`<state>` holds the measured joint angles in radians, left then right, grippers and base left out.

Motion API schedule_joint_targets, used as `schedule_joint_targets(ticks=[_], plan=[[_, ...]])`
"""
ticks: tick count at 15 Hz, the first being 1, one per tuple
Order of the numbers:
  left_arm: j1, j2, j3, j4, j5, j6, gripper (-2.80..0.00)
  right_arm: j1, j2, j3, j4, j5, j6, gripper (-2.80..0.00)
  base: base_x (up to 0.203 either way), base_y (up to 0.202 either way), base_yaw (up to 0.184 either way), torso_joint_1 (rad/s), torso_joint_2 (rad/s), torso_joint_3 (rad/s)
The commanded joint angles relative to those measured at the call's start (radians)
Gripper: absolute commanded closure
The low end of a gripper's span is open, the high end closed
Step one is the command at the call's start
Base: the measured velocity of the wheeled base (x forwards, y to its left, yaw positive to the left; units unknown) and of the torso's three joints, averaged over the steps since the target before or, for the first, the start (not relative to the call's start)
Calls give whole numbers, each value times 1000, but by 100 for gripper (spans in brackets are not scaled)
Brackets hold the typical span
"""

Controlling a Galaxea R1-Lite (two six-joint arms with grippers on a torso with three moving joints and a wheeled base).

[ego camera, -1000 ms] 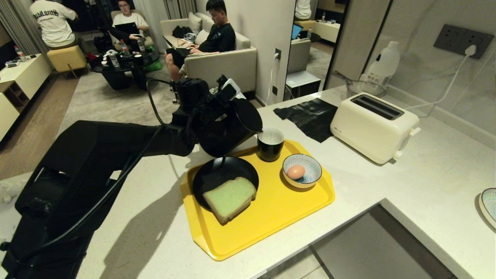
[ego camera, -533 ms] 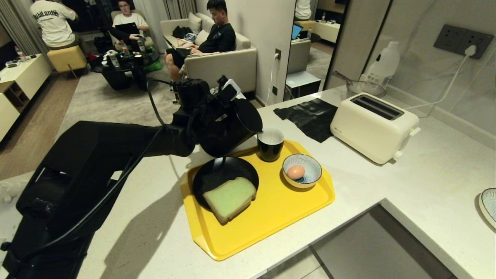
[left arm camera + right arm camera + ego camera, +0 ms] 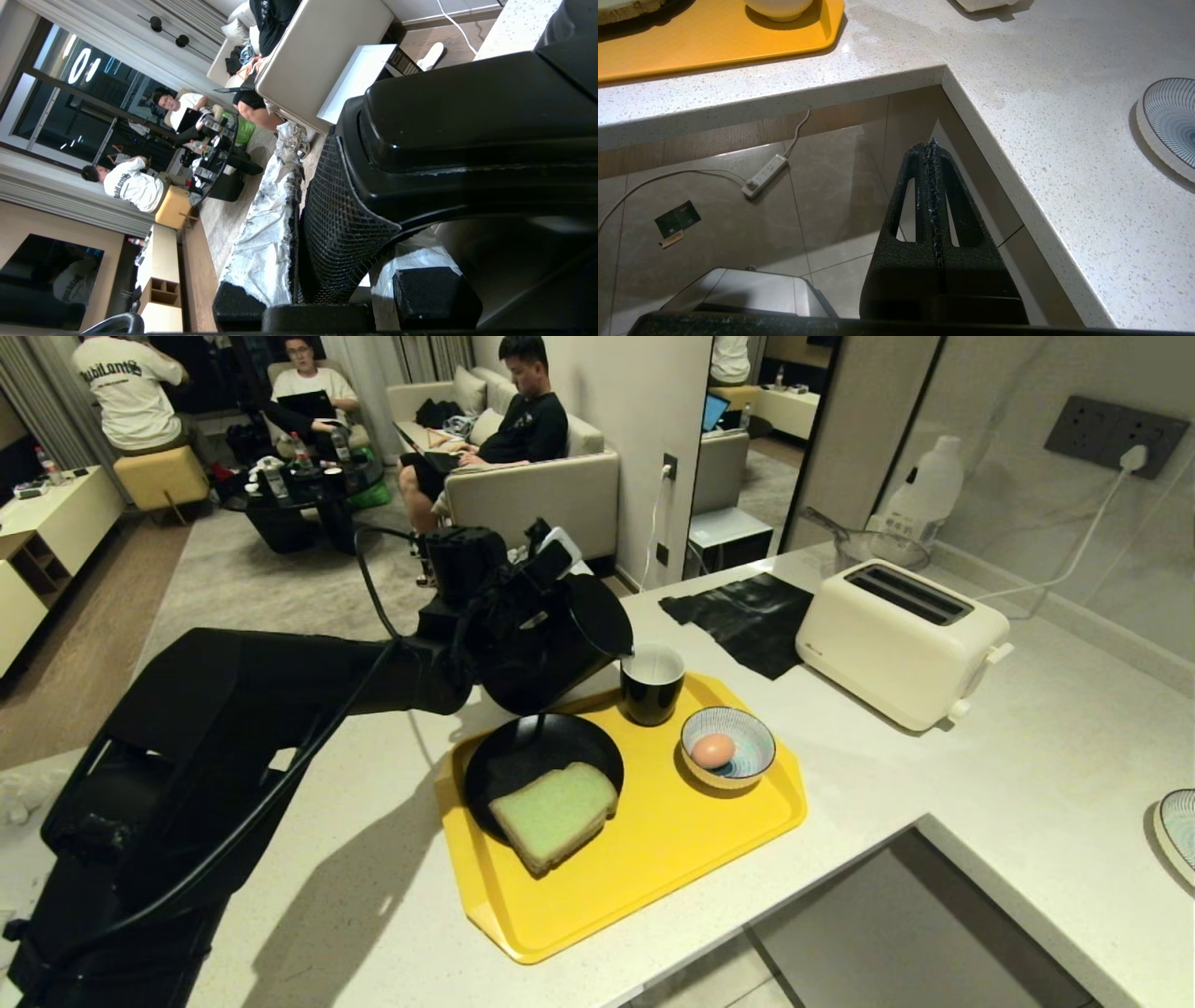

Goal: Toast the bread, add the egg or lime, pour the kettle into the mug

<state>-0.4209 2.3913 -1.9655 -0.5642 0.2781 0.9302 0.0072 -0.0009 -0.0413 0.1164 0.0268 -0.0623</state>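
Two fingers of the left gripper clamp the handle of the kettle, which is tilted with its spout over the rim of the mug at the far edge of the yellow tray. On that tray, the bread lies half on a black plate, and the egg sits in a striped bowl just beside the mug, with the white toaster on the counter beyond. Below the counter's edge, the right gripper hangs parked over the floor, its fingers pressed together and empty.
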Motion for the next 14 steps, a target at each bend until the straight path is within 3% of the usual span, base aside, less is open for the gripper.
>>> schedule_joint_targets(ticks=[1, 14], plan=[[1, -4, 0, -12, 1, 0, 0, 0, 1, 0, 1, 1, -1, 0, 0, 0, 0, 0, 0, 0], [12, -70, 0, -48, 0, -70, 0, 0, 1, 0, 0, 1, -1, 0, 0, 0, 0, 0, 0, 0]])
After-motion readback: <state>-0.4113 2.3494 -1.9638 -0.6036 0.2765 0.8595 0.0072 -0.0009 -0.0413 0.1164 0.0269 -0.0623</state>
